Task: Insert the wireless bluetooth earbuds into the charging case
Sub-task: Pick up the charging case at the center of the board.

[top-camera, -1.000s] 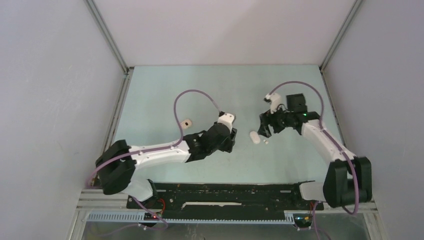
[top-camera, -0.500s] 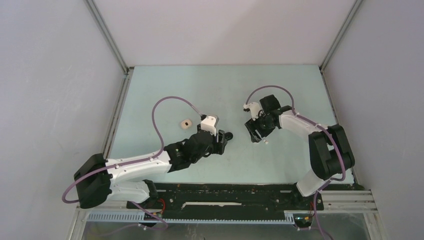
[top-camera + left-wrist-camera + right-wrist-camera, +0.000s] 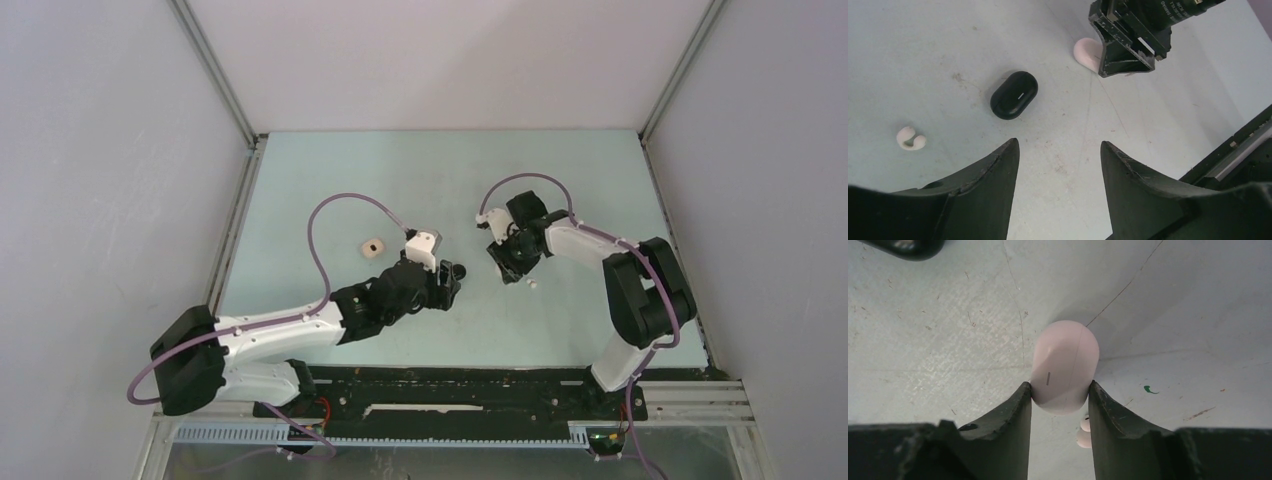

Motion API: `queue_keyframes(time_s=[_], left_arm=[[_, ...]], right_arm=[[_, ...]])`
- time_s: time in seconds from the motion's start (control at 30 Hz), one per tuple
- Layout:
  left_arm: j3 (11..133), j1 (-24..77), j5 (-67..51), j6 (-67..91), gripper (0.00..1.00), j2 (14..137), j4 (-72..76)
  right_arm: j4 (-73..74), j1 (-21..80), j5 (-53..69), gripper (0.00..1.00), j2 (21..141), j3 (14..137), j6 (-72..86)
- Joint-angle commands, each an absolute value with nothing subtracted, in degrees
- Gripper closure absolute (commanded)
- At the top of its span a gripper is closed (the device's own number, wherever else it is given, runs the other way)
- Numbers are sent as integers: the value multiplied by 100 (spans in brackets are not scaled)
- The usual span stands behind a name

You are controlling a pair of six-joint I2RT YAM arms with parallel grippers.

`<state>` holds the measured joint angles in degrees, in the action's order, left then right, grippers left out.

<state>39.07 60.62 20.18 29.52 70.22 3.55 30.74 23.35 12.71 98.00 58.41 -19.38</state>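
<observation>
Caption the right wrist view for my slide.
Right gripper flanks the pink charging case, fingers touching both its sides, on the table.

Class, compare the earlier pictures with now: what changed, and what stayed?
The right end effector moved over the pink case and closed on it. The left end effector drew back, baring the black case. The beige item and earbud stayed put.

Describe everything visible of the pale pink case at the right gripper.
The pale pink case is a smooth, rounded pill shape, plastic by its look, with a short dark dash on top. It looks closed and lies flat on the table. The right gripper has one finger against each of its long sides. A small pale earbud lies close by, between the fingers.
</observation>
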Motion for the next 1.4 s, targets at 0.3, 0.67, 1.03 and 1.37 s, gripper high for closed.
queue_keyframes(time_s=[0.3, 0.67, 1.03, 1.37], left_arm=[[3642, 5551, 111, 3564, 33, 6871, 1495], [3974, 5142, -2168, 4260, 34, 7312, 2387], [4424, 5019, -2016, 4723, 36, 7923, 2213], [4569, 5001, -2360, 5019, 45, 8369, 2667]], right_arm=[[3396, 2067, 3433, 73, 7238, 5419, -3287], [3857, 2217, 4082, 73, 6381, 5309, -3963], [4102, 2380, 4378, 71, 6158, 5309, -4207], [4138, 2504, 4293, 70, 6210, 5309, -4236]])
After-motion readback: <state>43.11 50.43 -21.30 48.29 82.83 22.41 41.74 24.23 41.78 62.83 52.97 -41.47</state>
